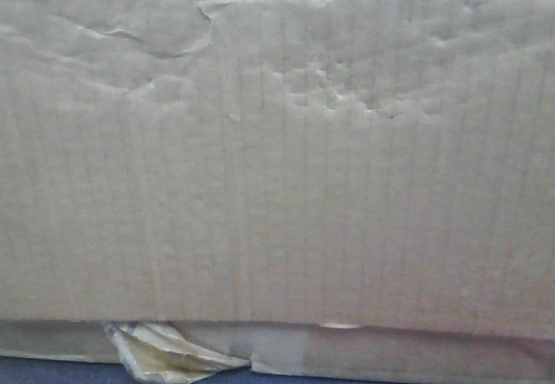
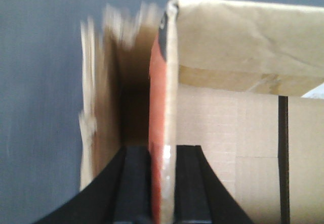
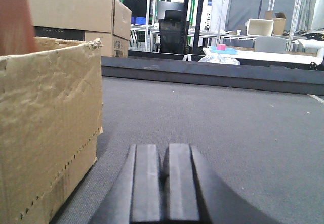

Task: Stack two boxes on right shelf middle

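A brown corrugated cardboard box (image 1: 277, 185) fills the front view, its face creased and dented, with torn yellowish tape (image 1: 173, 354) curling from its lower edge. My left gripper (image 2: 162, 150) is shut on an upright wall of an open box (image 2: 243, 47); the clamped edge (image 2: 163, 107) looks orange-red with shiny tape. My right gripper (image 3: 163, 148) is shut and empty, low over grey carpet, just right of a box (image 3: 48, 123) with a torn top rim. Another brown box (image 3: 76, 16) stands far behind it. The shelf is out of view.
Grey carpet (image 3: 228, 113) stretches ahead of the right gripper to a dark raised ledge (image 3: 212, 75). Beyond it are a black office chair (image 3: 172, 29), tables with a blue tray (image 3: 225, 49) and metal frames.
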Tool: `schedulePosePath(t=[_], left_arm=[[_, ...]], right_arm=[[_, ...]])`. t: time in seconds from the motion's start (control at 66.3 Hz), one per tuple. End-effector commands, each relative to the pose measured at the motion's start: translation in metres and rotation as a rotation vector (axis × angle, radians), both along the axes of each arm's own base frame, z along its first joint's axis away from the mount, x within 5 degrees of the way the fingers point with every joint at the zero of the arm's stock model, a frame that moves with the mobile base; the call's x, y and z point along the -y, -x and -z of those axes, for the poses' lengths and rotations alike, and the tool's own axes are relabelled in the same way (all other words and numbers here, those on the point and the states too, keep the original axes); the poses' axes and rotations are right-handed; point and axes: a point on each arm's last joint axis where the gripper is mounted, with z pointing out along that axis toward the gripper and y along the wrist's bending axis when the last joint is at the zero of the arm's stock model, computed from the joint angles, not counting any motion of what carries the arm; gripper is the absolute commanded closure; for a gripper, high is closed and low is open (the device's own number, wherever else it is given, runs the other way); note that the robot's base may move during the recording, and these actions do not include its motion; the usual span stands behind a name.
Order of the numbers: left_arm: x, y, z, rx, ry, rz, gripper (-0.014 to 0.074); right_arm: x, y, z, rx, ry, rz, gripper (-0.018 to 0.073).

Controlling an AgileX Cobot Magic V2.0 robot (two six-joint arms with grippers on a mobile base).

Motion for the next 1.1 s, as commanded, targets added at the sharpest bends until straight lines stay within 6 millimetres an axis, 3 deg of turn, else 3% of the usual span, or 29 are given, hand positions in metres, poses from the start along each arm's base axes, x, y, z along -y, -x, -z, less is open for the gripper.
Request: schedulePosePath(t=[0.0, 0.121, 0.287, 0.679, 0.95, 1.086], left_arm=[[0.007, 0.001, 0.018, -0.035, 0.059, -0.010, 0.0707], [0.013, 0.001, 0.042, -0.076, 0.099, 0.010, 0.0707], [0.015, 0.000, 0.059, -0.097, 0.095, 0.018, 0.0707], [0.014, -0.001, 0.061, -0.081, 0.080, 0.025, 0.0699], [0.015, 0.000, 0.061, -0.087, 0.090, 0.026, 0.0374], [0.015, -0.001, 0.057, -0.076, 0.094, 0.029, 0.0267]], right_arm=[[0.000, 0.000, -0.002, 0.018, 0.004, 0.001, 0.0722], [0.000, 0.000, -0.002, 0.018, 0.004, 0.001, 0.0722], [0.000, 0.000, -0.002, 0.018, 0.004, 0.001, 0.0722], [0.000, 0.000, -0.002, 0.018, 0.004, 0.001, 0.0722], [0.000, 0.000, -0.002, 0.018, 0.004, 0.001, 0.0722], [0.000, 0.000, -0.002, 0.018, 0.004, 0.001, 0.0722]])
